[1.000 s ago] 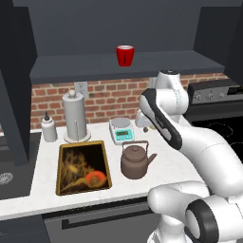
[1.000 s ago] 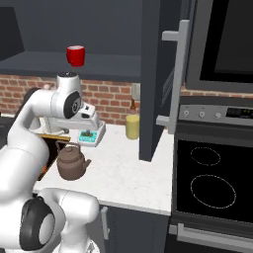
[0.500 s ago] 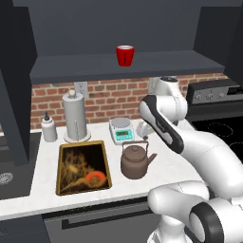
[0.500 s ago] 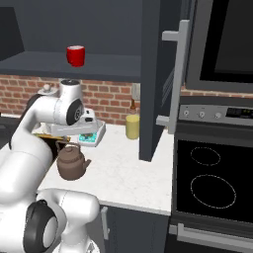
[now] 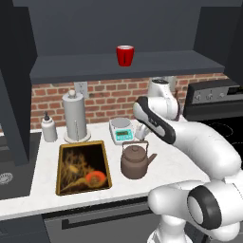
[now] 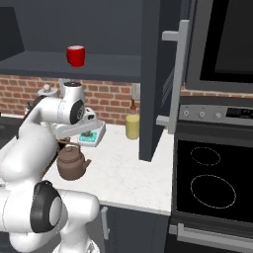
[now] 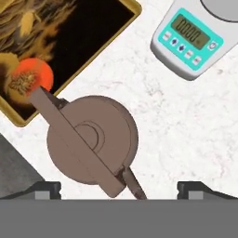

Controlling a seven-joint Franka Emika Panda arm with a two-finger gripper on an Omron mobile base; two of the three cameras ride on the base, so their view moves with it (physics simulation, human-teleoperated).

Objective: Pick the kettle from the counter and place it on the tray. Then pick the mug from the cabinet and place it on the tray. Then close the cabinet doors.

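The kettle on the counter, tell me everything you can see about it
The kettle is squat, round and brown with a dull metal look, an arched top handle, a knobbed lid and a short spout. It stands upright on the white speckled counter, just beside the tray and in front of the small scale. The open hand hovers above it, not touching; only the counter does.

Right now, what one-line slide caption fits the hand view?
Open end effector above the brown kettle on the counter, tray and scale beyond.
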